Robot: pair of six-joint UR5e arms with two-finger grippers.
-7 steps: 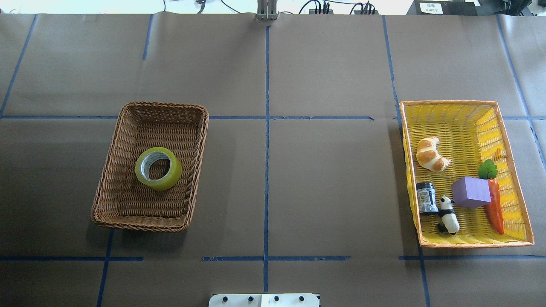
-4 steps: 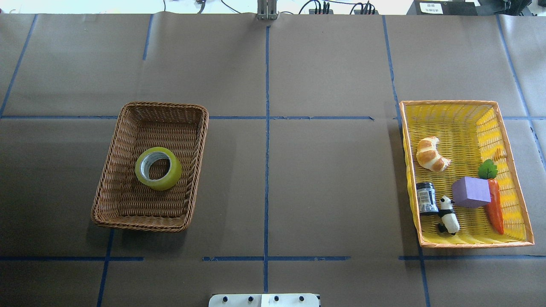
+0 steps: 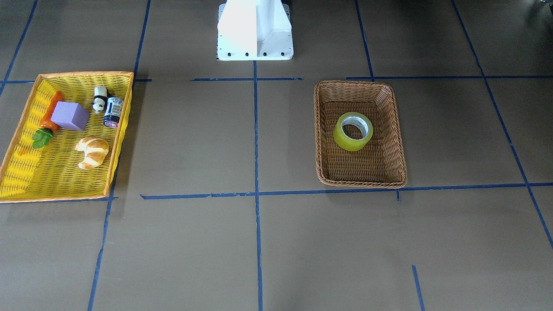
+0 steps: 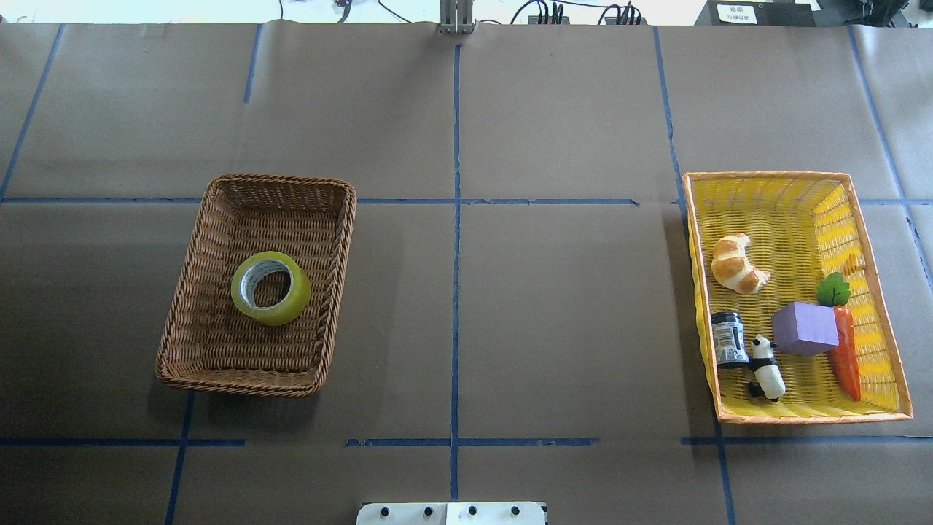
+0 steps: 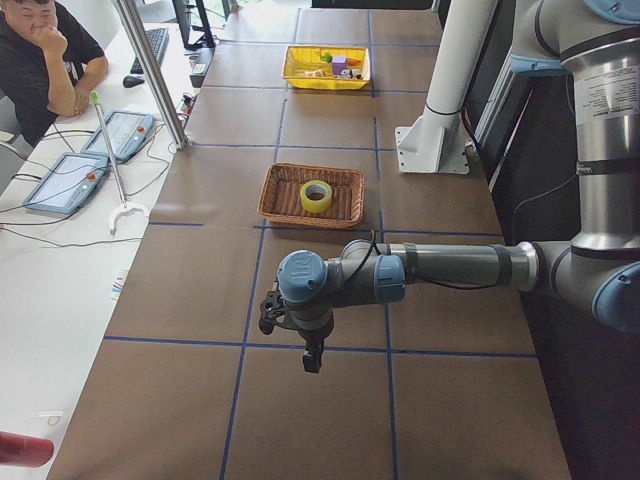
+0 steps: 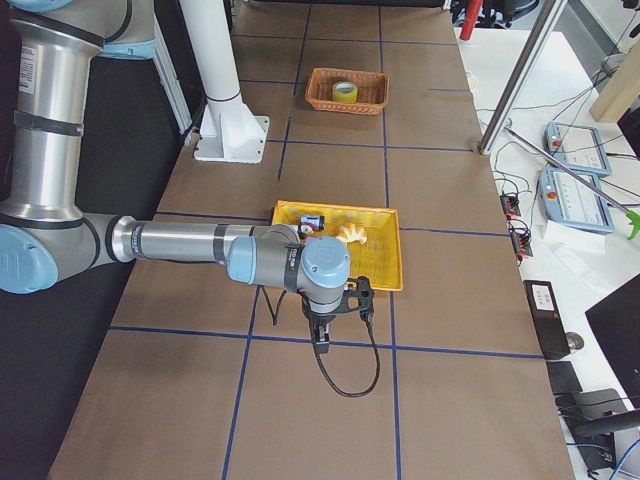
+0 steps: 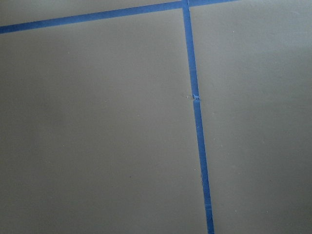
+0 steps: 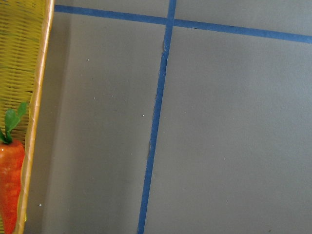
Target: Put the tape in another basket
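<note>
The yellow-green tape roll (image 4: pixel 270 288) lies flat inside the brown wicker basket (image 4: pixel 248 383), a little toward its near right side. Both also show in the front view, the tape (image 3: pixel 353 131) in the basket (image 3: pixel 360 182), and in the left side view (image 5: pixel 316 196). Neither arm shows in the overhead or front view. My left gripper (image 5: pixel 311 358) hangs over bare table well short of the wicker basket; I cannot tell if it is open or shut. My right gripper (image 6: pixel 322 340) hangs just outside the yellow mesh basket (image 6: pixel 335 278); its state cannot be told either.
The yellow mesh basket (image 4: pixel 802 415) at the right holds a croissant (image 4: pixel 738 264), a purple block (image 4: pixel 805 328), a carrot (image 4: pixel 847 354), a toy panda (image 4: pixel 765 368) and a small jar (image 4: pixel 729 337). The robot's white base (image 3: pixel 255 30) stands at the table's middle edge. An operator (image 5: pixel 40 60) sits beside the table.
</note>
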